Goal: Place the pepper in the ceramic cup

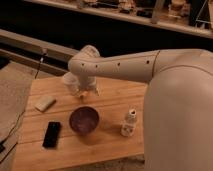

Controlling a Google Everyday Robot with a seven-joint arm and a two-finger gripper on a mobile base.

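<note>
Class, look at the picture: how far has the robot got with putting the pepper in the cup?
Done: the claw is at the back left of the table, raised beside the whitish cup. In hand: reaching for the pepper with the claw open. Left: grasping the pepper, carrying it to the cup and letting go.

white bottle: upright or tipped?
Upright: the white bottle stands cap-up on the table, right of the purple bowl. The gripper is by the ceramic cup, farther back.
</note>
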